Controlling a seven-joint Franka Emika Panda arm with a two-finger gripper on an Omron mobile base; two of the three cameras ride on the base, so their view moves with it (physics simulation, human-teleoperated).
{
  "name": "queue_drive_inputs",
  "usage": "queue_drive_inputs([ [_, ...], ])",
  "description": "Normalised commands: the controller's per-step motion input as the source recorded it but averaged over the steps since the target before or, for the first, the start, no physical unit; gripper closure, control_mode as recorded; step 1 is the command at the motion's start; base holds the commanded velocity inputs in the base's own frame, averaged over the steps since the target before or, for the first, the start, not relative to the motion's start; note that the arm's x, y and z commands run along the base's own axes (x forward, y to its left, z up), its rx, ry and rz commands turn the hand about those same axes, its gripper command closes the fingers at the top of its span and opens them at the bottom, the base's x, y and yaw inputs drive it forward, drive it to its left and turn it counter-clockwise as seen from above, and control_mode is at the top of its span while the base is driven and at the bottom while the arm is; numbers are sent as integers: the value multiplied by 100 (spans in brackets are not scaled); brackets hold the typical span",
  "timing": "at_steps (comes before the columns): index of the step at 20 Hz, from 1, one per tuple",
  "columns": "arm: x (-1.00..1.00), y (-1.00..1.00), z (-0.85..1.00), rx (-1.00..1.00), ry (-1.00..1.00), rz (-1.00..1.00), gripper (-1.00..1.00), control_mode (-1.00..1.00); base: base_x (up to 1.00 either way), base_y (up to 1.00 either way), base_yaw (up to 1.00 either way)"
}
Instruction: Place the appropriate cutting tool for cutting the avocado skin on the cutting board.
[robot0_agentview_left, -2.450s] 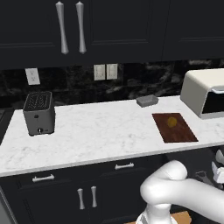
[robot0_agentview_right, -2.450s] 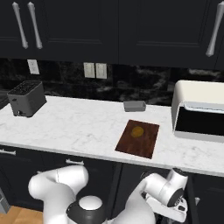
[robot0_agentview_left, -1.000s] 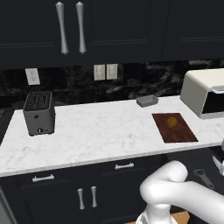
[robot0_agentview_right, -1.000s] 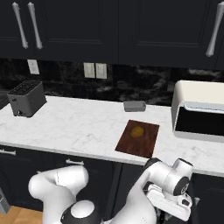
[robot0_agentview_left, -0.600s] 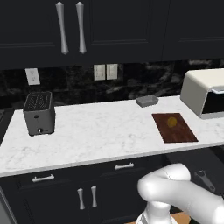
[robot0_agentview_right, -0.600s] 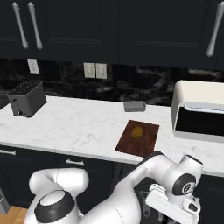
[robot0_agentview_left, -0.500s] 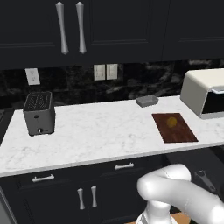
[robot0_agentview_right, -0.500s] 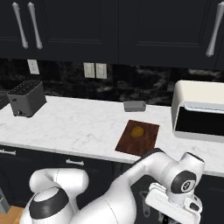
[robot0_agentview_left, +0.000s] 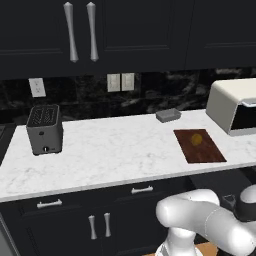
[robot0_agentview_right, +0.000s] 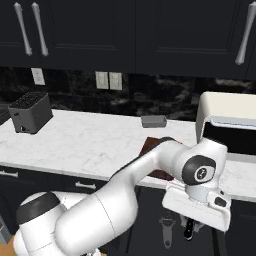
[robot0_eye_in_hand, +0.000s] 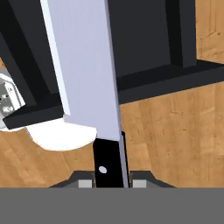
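Below the counter edge, the gripper (robot0_eye_in_hand: 113, 178) clamped a knife (robot0_eye_in_hand: 87, 74) by its black handle. The cutting board (robot0_agentview_left: 199, 145) lay on the counter, an avocado (robot0_agentview_left: 196, 139) upon it.

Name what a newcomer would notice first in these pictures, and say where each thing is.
The broad knife stands out first, its black handle clamped in the gripper and its blade pointing out over the dark open drawer. On the counter, the cutting board carries a small yellowish avocado, with the white toaster oven to its right.

The cutting board (robot0_agentview_left: 200, 146) carries a small yellow-brown item (robot0_agentview_left: 196, 139); the toaster oven (robot0_agentview_left: 233, 106) stands close right, open marble counter (robot0_agentview_left: 115, 150) lies left.
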Motion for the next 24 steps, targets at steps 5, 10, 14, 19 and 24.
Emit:
queue_drive_inputs([
  [5, 91, 19, 16, 0, 0, 1, 100, -100, 0, 0, 0],
  [10, 100, 22, -3, 0, 0, 4, 100, -100, 0, 0, 0],
  [14, 100, 21, -23, 0, 0, 4, 100, -100, 0, 0, 0],
  [19, 85, 15, -46, 0, -7, 3, 100, -100, 0, 0, 0],
  [24, 66, 1, -41, 2, -20, 0, 100, -100, 0, 0, 0],
])
